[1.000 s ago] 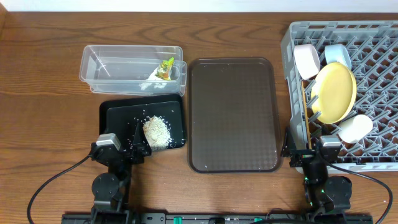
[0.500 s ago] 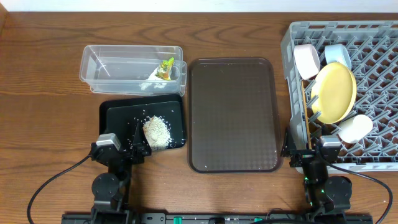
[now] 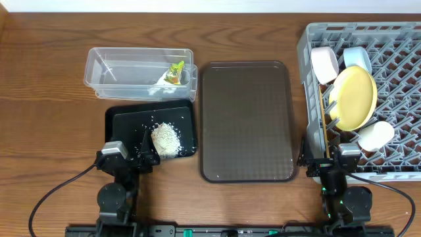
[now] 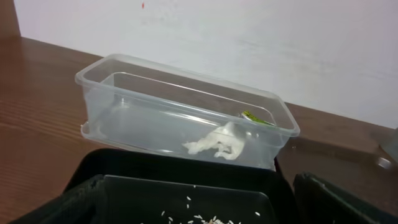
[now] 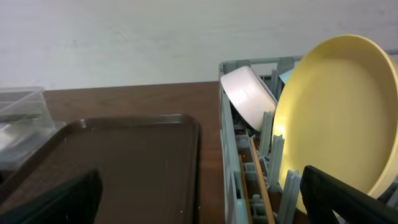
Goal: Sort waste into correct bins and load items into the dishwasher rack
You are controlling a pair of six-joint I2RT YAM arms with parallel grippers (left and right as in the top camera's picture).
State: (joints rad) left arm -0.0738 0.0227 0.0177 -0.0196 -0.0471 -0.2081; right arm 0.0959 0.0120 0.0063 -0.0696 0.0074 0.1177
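Observation:
The green-and-white wrapper lies in the right end of the clear tub; it also shows in the left wrist view. The rice scraps are heaped in the black tray. The grey rack holds the yellow plate, the pinkish-white bowl, the light-blue bowl, the white cup and the chopsticks along its left side. My left gripper is open and empty at the black tray's near edge. My right gripper is open and empty at the rack's front left corner.
The brown serving tray lies bare between the bins and the rack. Loose rice grains are scattered on the black tray floor. The rack's left wall stands close to the right of the brown tray.

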